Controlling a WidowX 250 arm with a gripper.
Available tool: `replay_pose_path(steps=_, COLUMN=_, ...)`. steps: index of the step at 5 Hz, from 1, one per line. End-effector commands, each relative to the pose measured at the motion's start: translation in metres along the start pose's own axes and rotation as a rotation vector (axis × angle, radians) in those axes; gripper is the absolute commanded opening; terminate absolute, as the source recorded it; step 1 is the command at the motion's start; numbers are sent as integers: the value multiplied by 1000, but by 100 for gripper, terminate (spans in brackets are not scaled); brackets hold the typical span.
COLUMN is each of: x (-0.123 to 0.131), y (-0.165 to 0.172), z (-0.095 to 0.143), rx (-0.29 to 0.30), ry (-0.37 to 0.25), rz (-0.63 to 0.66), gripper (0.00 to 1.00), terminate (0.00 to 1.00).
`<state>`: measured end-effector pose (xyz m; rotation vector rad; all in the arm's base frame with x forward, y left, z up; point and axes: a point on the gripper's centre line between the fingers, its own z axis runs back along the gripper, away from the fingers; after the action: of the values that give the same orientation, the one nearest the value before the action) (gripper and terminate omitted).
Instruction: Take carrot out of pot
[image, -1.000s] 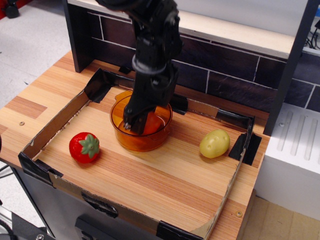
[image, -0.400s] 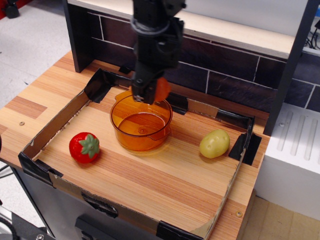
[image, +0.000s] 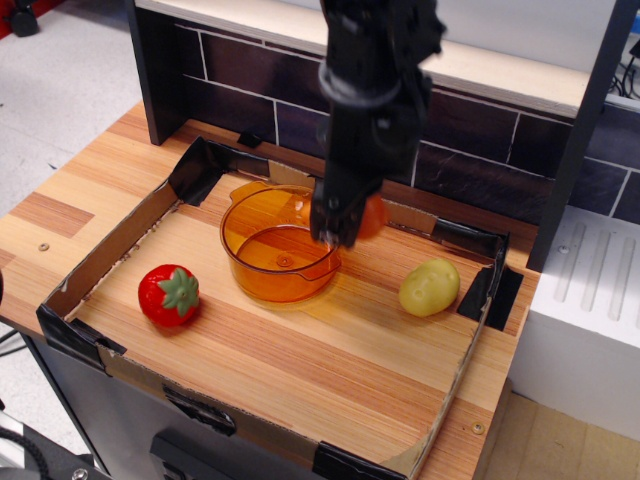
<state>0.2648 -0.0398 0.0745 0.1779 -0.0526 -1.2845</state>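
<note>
The translucent orange pot (image: 281, 256) stands in the middle of the cardboard tray and holds nothing. My black gripper (image: 345, 226) hangs above the pot's right rim and is shut on the small orange carrot (image: 372, 215), which peeks out at the right side of the fingers. The carrot is held in the air, clear of the pot, between the pot and the yellow potato.
A red strawberry (image: 168, 295) with green leaves lies left of the pot. A yellow potato (image: 429, 287) lies at the right. A low cardboard wall (image: 110, 247) with black tape rings the wooden board. A dark brick backdrop (image: 470, 160) stands behind.
The gripper lifted the carrot up out of the pot, then carried it to the right and a little down, past the pot's right rim. The pot is left empty.
</note>
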Motion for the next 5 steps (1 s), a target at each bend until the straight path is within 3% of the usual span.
replay_pose_path(steps=1, x=25, y=-63, z=-1, rx=-28, ry=-1, rz=-94, gripper=0, terminate=0)
replay_pose_path(steps=4, x=31, y=-72, z=-50, rx=-50, ry=63, rz=-30, gripper=0, terminate=0)
replay_pose_path(steps=5, x=30, y=-74, z=-50, rx=-58, ry=73, rz=-16, gripper=100, terminate=0)
